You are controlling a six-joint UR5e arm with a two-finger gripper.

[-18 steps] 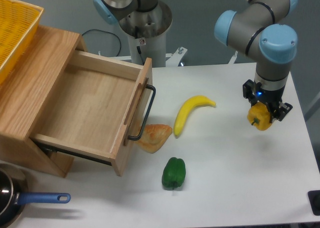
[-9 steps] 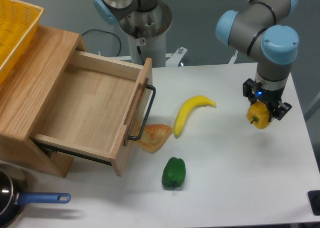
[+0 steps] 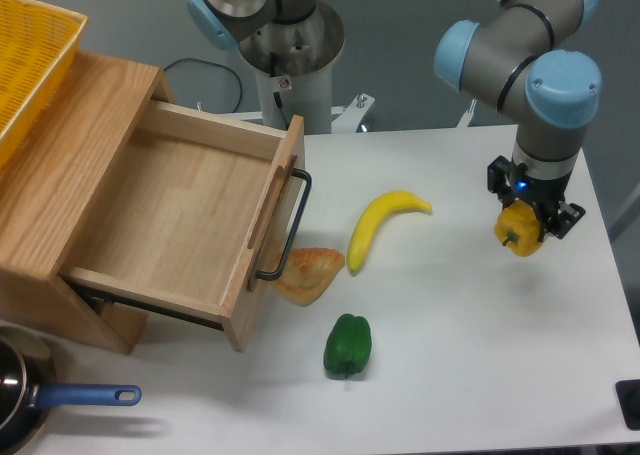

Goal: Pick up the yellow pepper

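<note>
- Right now the tool (image 3: pixel 524 225) sits at the right of the frame, pointing down from the grey and blue arm (image 3: pixel 525 50), and it is clenched on the yellow pepper (image 3: pixel 517 231).
- The yellow pepper hangs between the dark fingers (image 3: pixel 497 176), its green stem turned toward the lower left, and a faint shadow lies on the white worktop (image 3: pixel 470 355) below and right of it, so it looks lifted clear of the surface.
- A banana (image 3: pixel 380 225) lies near the middle of the frame, curved, with its upper end pointing toward the tool and well apart from it.
- A green pepper (image 3: pixel 347 345) rests on the worktop below the banana, toward the lower middle.
- An orange, wedge-shaped pastry (image 3: pixel 309 273) lies just left of the banana's lower end, close beside the black handle (image 3: pixel 287 225) of the drawer.
- The wooden drawer (image 3: pixel 170 225) stands pulled out of its wooden cabinet (image 3: pixel 60 165) across the left half of the frame, and nothing shows inside it.
- A yellow basket (image 3: pixel 30 60) sits on top of the cabinet in the upper left corner.
- A pan with a blue handle (image 3: pixel 85 396) shows in the lower left corner, partly cut off by the edge.
</note>
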